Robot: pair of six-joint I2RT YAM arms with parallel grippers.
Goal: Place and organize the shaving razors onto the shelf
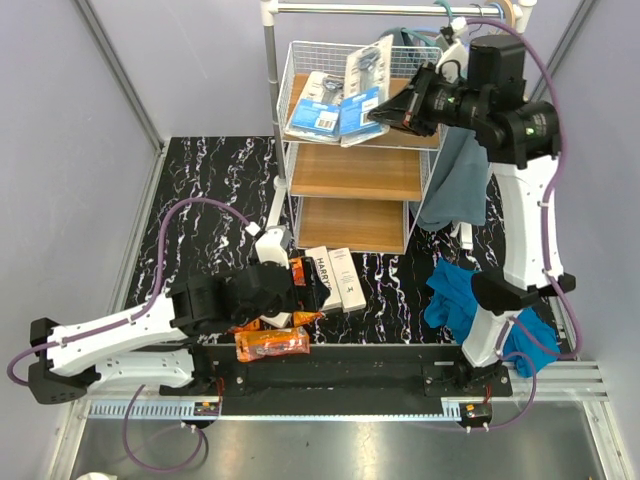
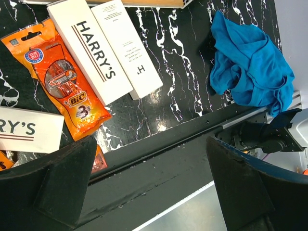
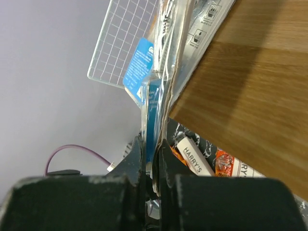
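The right tool [image 3: 153,150] pinches a blue blister card [image 3: 154,103] at the top tier of the shelf [image 1: 355,172], beside another card [image 1: 318,110]. The left tool [image 2: 154,187] is spread above the bench [image 1: 210,190]. The orange bags [image 1: 272,344] and HARRY'S boxes [image 1: 335,278] are not yet shelved.

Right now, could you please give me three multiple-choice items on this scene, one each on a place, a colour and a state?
1. The right gripper is at: A the shelf's top tier; B its bottom board; C the table.
2. The BIC razor bag is: A green; B orange; C white.
3. The left gripper is: A shut on a box; B shut on a bag; C open, empty.
Answers: 1 A, it holds a blue blister card at the top board; 2 B, its plastic is orange; 3 C, its fingers stand wide apart, nothing between them.
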